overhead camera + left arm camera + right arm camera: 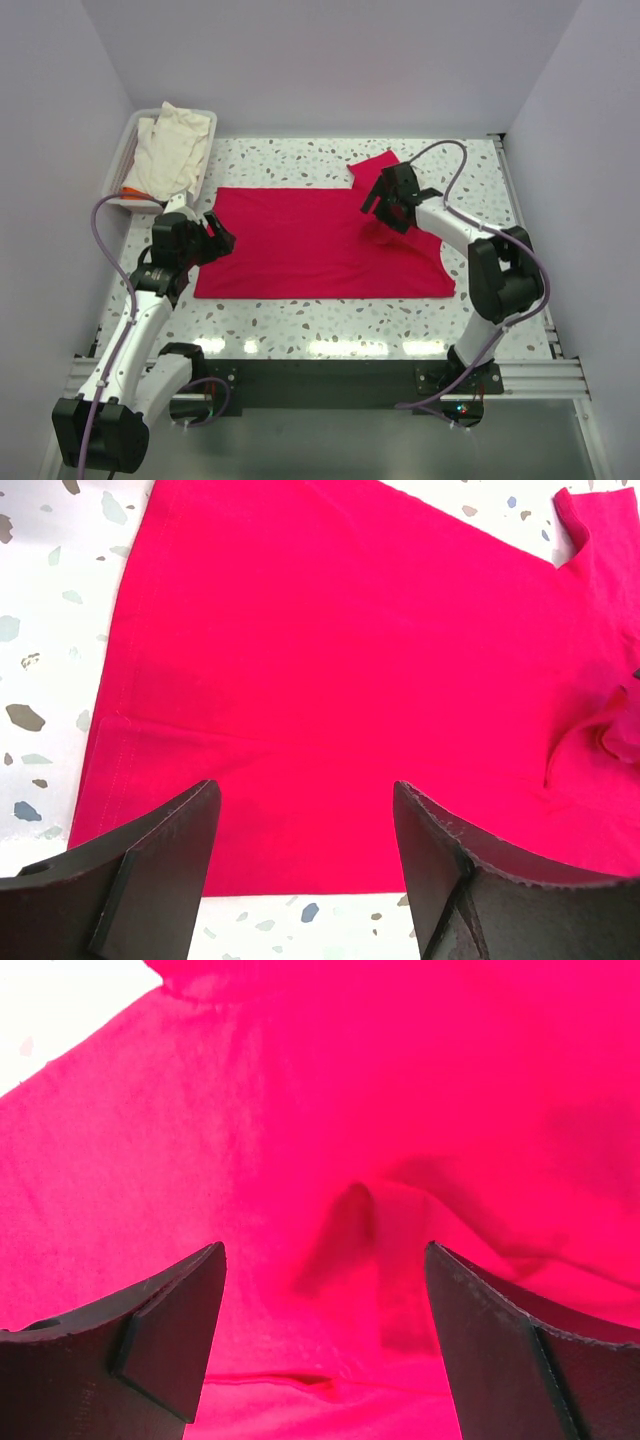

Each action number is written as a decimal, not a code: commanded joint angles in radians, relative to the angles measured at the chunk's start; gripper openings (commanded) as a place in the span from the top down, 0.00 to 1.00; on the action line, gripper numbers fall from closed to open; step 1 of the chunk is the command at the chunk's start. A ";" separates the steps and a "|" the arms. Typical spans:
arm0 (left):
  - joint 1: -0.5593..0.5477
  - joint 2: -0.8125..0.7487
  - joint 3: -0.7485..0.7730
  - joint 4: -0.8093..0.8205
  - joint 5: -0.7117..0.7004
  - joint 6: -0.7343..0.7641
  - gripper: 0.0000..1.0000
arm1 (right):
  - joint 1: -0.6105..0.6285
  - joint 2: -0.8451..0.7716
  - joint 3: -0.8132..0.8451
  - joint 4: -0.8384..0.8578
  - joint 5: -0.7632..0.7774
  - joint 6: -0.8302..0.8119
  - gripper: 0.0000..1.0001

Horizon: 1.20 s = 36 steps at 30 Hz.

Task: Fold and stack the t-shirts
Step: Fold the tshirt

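Note:
The crimson-red t-shirt (310, 240) lies spread flat on the speckled table, one sleeve (372, 168) sticking out at the far right. The cream-white t-shirt (172, 148) lies bunched in the white tray, with a bit of orange fabric (131, 192) under it. My left gripper (218, 240) is open and empty at the shirt's left hem; its wrist view shows the shirt's near edge between the jaws. My right gripper (385, 208) is open and empty over a small pucker (380, 235) in the shirt near the neck end; the fold (350, 1220) shows in its wrist view.
The white plastic tray (126, 150) stands at the far left corner. White walls close the table on the left, back and right. Bare speckled tabletop (320, 325) runs along the near side of the shirt. A purple cable (105, 225) loops beside the left arm.

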 commanded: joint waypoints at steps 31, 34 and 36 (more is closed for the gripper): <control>-0.004 -0.024 -0.003 0.041 0.014 0.033 0.25 | 0.106 -0.104 -0.113 -0.087 0.270 -0.102 0.74; -0.004 -0.021 -0.002 0.041 0.014 0.033 0.25 | 0.080 -0.056 -0.056 -0.115 0.295 -0.125 0.74; -0.004 -0.018 -0.002 0.041 0.013 0.033 0.25 | 0.048 -0.014 -0.007 -0.124 0.301 -0.131 0.73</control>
